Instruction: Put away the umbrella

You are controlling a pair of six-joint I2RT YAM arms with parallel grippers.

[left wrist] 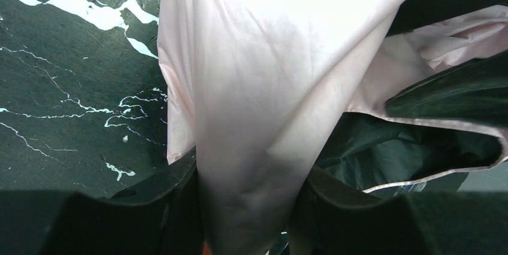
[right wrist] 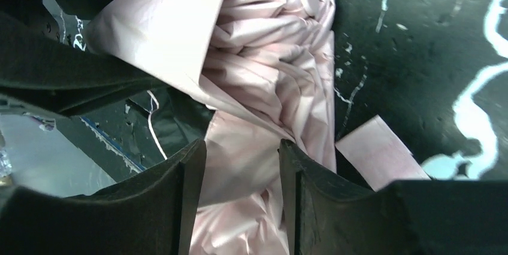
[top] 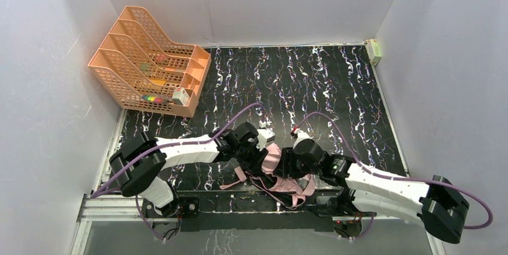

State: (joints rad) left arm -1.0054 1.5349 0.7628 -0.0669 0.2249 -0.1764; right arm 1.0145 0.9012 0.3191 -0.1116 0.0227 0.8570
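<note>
The umbrella (top: 272,160) lies crumpled at the near middle of the black marbled table, pale pink fabric with black folds and ribs. My left gripper (top: 259,160) is shut on a fold of its pink fabric (left wrist: 251,123), which fills the gap between the fingers (left wrist: 335,207). My right gripper (top: 287,168) comes from the right and is part open around bunched pink fabric (right wrist: 263,75), with a pink strap (right wrist: 380,150) lying beside it. The handle and shaft are hidden.
An orange mesh file rack (top: 150,63) with small items stands at the far left corner. A small pale box (top: 374,50) sits at the far right corner. White walls close in on three sides. The table's near metal edge (top: 239,204) lies just under the umbrella.
</note>
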